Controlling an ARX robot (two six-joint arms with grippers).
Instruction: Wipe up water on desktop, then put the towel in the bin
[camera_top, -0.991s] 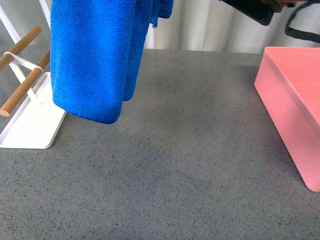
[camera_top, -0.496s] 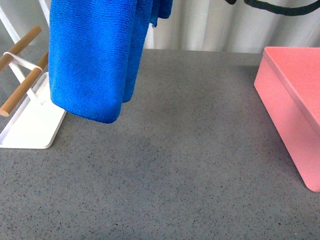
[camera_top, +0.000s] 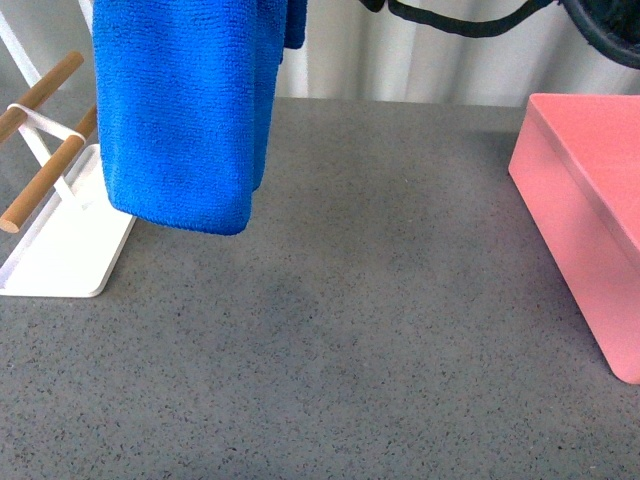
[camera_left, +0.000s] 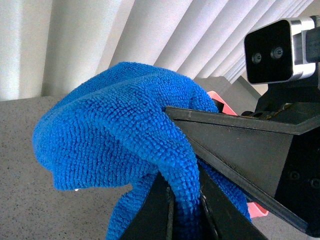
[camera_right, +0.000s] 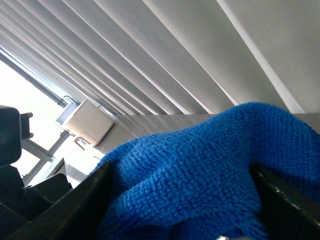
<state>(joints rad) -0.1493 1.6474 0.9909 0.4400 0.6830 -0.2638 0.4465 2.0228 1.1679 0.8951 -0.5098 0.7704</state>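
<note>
Gripping bright blue fluffy terry towel (camera_top: 180, 110) in left hand (camera_left: 185, 202), dangling below it, off speckled dark grey stone-like table (camera_top: 380, 300). Right hand (camera_right: 180, 200) around cloth, grip unclear. Pre-wipe stage; next: lower towel flat onto table.

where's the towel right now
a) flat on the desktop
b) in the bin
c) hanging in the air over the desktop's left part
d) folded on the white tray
c: the towel hangs with its lower edge clear of the desktop, pinched in the left gripper; the bin stands apart at the right.
</note>
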